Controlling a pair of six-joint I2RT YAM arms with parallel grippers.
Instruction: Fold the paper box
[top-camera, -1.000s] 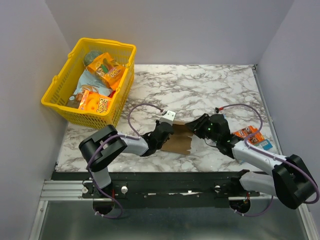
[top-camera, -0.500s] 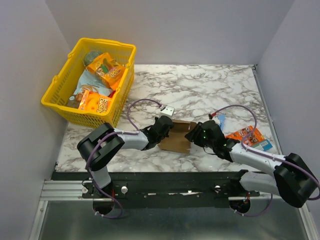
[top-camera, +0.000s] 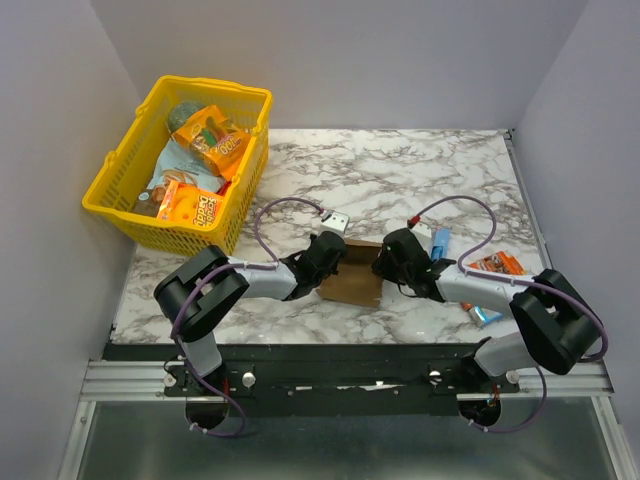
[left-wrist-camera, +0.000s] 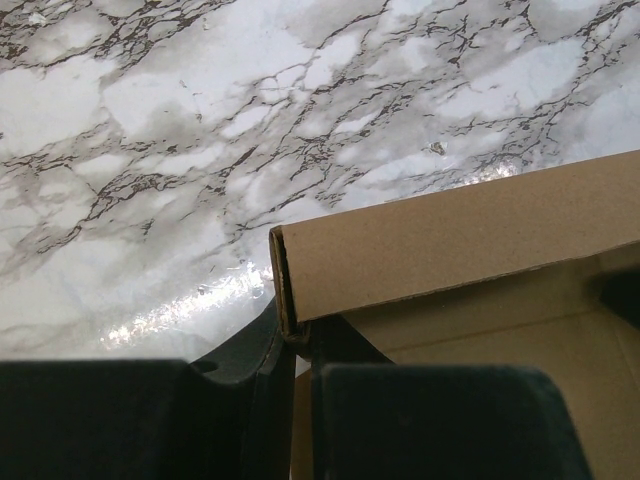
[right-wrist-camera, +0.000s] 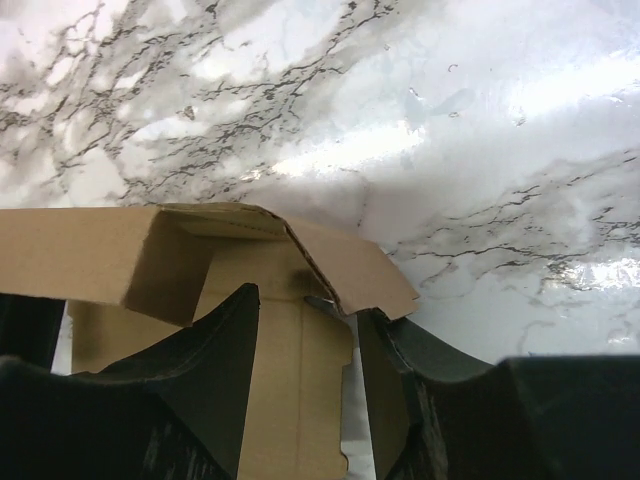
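Cardboard of a plain brown makes up the paper box, which is set on the marble table near its front edge, between the two arms. Its walls are partly raised and its inside is left uncovered. The left gripper is closed to a narrow slit on the box's left end. In the left wrist view the upright end of a wall is seen pinched between the two dark fingers, and the long wall is seen running off to the right above the floor of the box. The right gripper is placed at the box's right end with its jaws held moderately apart. In the right wrist view a flat cardboard panel is seen between the fingers, and a small bent flap is laid across the tip of one of them. A yellow basket, filled with orange and pale blue packets, is placed at the table's far left. An orange printed packet is seen on the table just beyond the right arm, and a slim blue packet is partly covered on that arm's near side.
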